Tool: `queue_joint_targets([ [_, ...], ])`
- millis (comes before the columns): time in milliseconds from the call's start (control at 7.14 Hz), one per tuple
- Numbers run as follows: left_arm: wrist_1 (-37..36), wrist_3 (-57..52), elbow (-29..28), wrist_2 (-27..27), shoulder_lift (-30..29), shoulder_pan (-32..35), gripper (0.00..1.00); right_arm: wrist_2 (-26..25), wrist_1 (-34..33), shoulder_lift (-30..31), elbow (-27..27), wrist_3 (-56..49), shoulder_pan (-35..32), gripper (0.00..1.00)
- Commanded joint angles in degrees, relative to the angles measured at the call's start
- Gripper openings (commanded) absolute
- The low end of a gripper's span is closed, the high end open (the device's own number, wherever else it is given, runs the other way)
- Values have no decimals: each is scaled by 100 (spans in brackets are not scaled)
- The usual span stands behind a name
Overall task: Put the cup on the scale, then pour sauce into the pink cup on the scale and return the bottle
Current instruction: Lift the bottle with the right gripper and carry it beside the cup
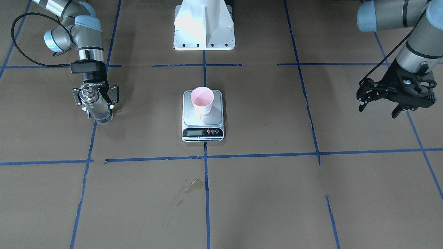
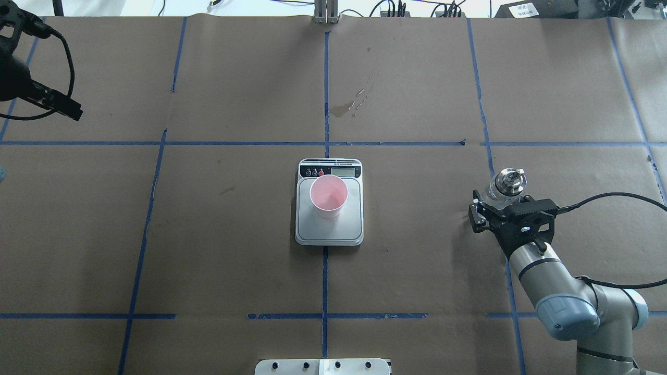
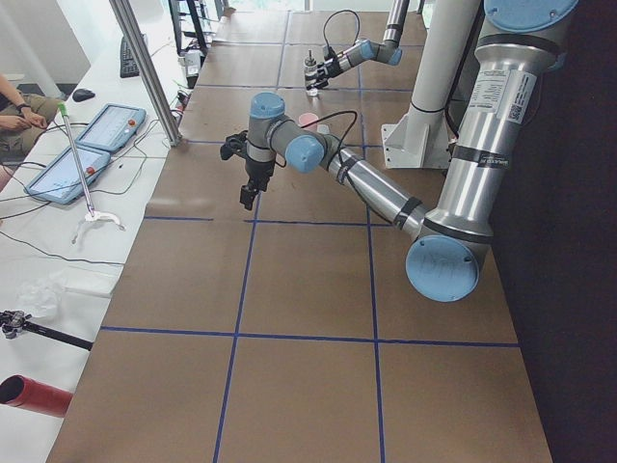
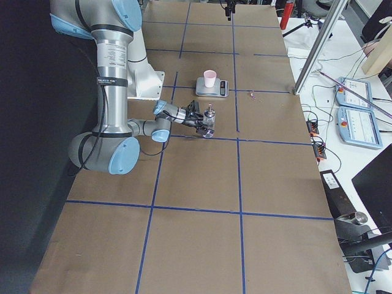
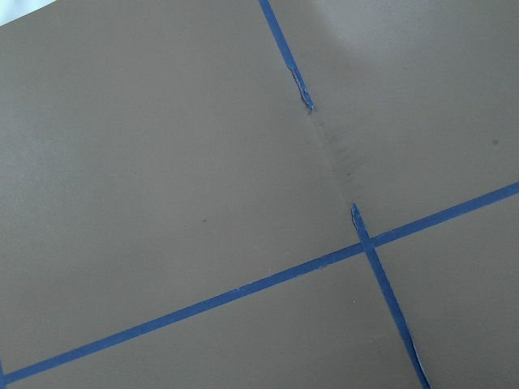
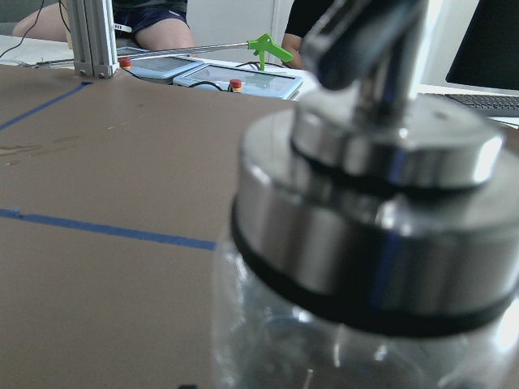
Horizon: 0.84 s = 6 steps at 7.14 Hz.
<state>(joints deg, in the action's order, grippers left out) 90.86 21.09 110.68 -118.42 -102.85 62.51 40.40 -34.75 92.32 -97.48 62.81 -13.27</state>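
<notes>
The cup (image 1: 202,100) stands upright on the steel platform of the scale (image 1: 202,133) at the table's middle, and I cannot tell whether it holds sauce. It also shows in the overhead view (image 2: 328,195). The clear glass bottle (image 1: 100,114) with its silver collar stands on the table by a blue tape line, well to the robot's right of the scale. My right gripper (image 1: 98,109) is closed on the bottle. The right wrist view is filled by the bottle's collar (image 6: 373,243). My left gripper (image 1: 379,102) is open and empty, far to the robot's left above bare paper.
Brown paper with a grid of blue tape covers the table. A wet stain (image 1: 188,188) lies beyond the scale on the operators' side. The white robot base (image 1: 204,26) stands behind the scale. Tablets and cables lie off the table's ends.
</notes>
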Motion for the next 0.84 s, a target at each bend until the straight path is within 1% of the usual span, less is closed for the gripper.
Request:
queue_joint_targets([
  [0,-69,0,33,3,-7,16,92,-41,-5,-4,-252,-450,-122,0],
  [140,-69,0,33,-6,-16,77,92,-33,-23,-4,-428,-532,-158,0],
  [280,-69,-44,33,-58,-33,216,92,-41,-75,-134,-429,-541,-150,0],
  [561,-78,-44,102,-260,-34,288,92,11,-828,-1027,-456,-533,-150,0],
  [701,-78,-44,103,-269,-25,297,92,20,-1180,-1319,-491,-524,-150,0],
])
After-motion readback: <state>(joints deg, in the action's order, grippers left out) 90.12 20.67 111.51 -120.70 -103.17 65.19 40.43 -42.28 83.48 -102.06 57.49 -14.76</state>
